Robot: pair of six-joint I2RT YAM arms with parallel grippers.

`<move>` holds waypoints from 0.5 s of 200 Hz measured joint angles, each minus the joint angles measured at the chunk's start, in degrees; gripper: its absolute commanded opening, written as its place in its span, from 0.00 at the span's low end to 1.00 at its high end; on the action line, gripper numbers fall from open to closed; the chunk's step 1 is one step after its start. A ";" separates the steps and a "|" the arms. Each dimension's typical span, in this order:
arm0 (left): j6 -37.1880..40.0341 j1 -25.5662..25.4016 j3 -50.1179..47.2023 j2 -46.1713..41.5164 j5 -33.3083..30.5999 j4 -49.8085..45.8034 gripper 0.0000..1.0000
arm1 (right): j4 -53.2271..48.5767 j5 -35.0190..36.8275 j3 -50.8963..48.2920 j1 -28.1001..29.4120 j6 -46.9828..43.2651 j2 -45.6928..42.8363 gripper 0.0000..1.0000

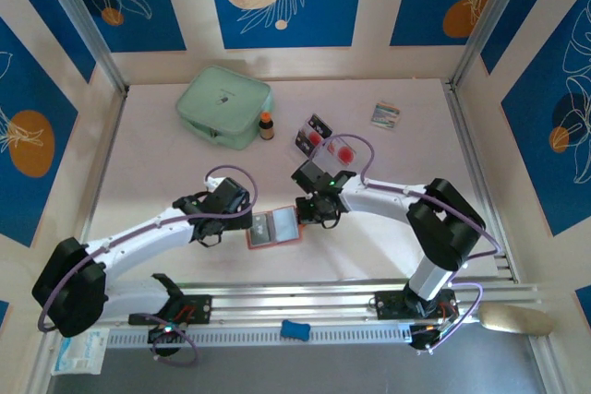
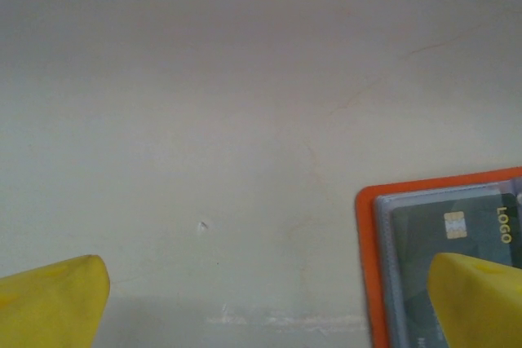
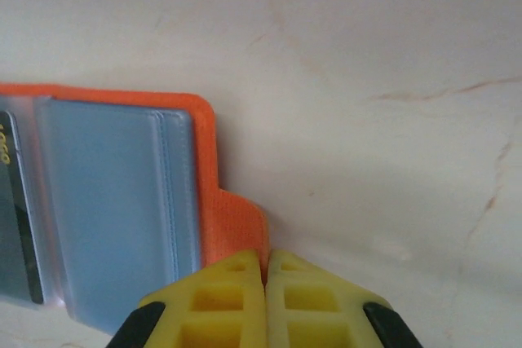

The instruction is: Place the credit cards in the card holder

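The orange-red card holder [image 1: 274, 229] lies open on the table between my two grippers. A dark card [image 2: 444, 234] printed LOGO sits in its grey sleeve, and the same card [image 3: 15, 201] shows at the left edge of the right wrist view. Two more credit cards, one black [image 1: 315, 129] and one pale with a red mark [image 1: 343, 149], lie behind the right arm. My left gripper [image 2: 265, 283] is open at the holder's left edge, its right finger [image 2: 477, 299] over the holder's corner. My right gripper [image 3: 266, 260] is shut on the holder's orange tab [image 3: 241, 226].
A mint-green zip pouch [image 1: 223, 105] and a small brown bottle [image 1: 266, 125] stand at the back left. A multicoloured packet [image 1: 386, 114] lies at the back right. A blue object [image 1: 295, 328] rests on the front rail. Walls enclose the table on three sides.
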 measured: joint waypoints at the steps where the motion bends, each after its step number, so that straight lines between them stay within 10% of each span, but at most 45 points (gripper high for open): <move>1: -0.02 0.00 0.00 0.00 0.02 0.02 1.00 | 0.02 0.00 -0.04 -0.09 0.00 -0.04 0.00; 17: -0.02 0.00 0.00 0.02 0.24 0.24 1.00 | 0.46 -0.04 -1.73 -1.88 0.00 -1.31 0.00; 47: -0.02 0.00 0.00 0.11 0.85 1.18 1.00 | 0.42 -0.33 -4.26 -4.37 -0.09 -3.74 0.40; 100: -0.02 0.00 0.00 1.27 1.73 2.29 1.00 | 0.13 -0.59 -4.55 -3.98 0.52 -11.32 0.18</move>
